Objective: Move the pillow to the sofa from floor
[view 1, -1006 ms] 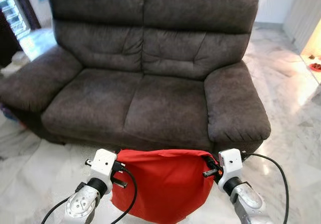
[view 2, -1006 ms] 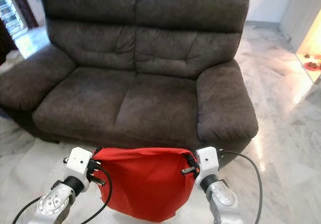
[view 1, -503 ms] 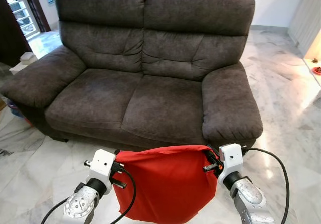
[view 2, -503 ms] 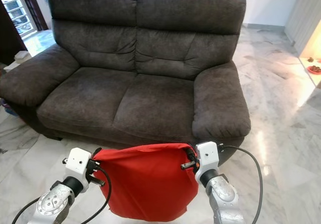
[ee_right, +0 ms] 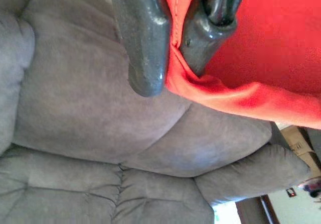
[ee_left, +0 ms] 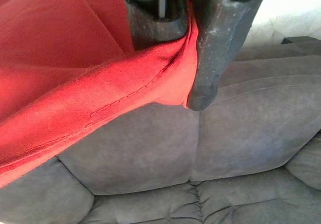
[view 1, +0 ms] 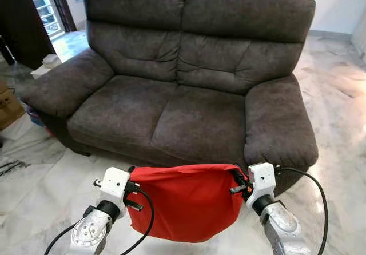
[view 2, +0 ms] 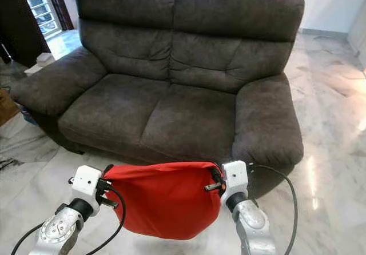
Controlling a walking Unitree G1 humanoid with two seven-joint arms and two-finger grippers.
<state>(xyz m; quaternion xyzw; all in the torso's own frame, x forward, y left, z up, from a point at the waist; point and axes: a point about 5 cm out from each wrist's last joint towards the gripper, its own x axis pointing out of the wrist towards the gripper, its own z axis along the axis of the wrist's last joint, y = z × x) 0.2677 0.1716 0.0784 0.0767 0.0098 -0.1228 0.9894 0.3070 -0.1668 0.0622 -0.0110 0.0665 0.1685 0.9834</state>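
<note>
The red pillow (view 1: 189, 200) hangs in front of me, clear of the floor, stretched between my two arms just short of the sofa's front edge. My left pincer (ee_left: 188, 43) is pinching the pillow's top seam at one corner, the red cloth squeezed between its two black fingers (ee_left: 220, 38). My right pincer (ee_right: 168, 38) is pinching the opposite corner the same way, fabric folded in between its pads. The rest of the pillow sags below that taut top edge.

As I judge it, the pick-up is done: the pillow is off the marble floor (view 1: 40, 192) and held level with the seat. What is left is to carry it forward over the seat cushions and let go.

Beyond the pillow stands the dark grey sofa (view 1: 194, 95), two seats wide, its cushions bare where I look. To my left, past the armrest, sits a cardboard box (view 1: 8, 103); what it holds I cannot make out.
</note>
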